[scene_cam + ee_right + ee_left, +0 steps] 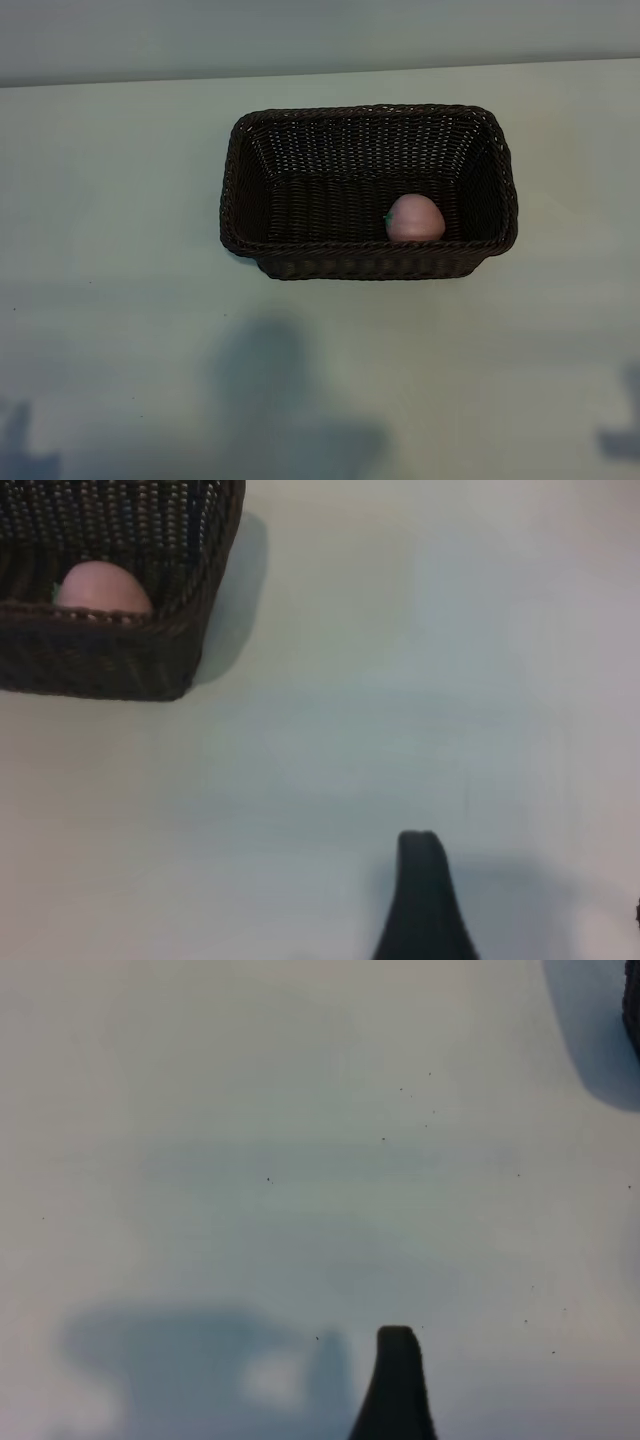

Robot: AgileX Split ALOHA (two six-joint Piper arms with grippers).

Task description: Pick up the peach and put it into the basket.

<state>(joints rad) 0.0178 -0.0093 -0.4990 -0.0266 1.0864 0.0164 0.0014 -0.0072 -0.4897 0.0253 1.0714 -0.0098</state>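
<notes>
The dark-brown wicker basket (370,112) stands at the table's middle. The pale-pink peach (415,218) lies inside it, against the near wall toward the right end, with a bit of green on its left side. The right wrist view shows the basket's corner (110,665) and the peach (100,588) behind its rim, well away from my right gripper (320,930). Only one dark fingertip (422,865) of it shows, over bare table, with nothing held. My left gripper (320,1410) is open over bare table, also with one fingertip (397,1360) in view. Neither gripper appears in the exterior view.
Pale table (120,300) surrounds the basket on all sides. Arm shadows fall along the near edge at the left, the middle and the right. A dark edge (634,1010) at the corner of the left wrist view casts a shadow on the table.
</notes>
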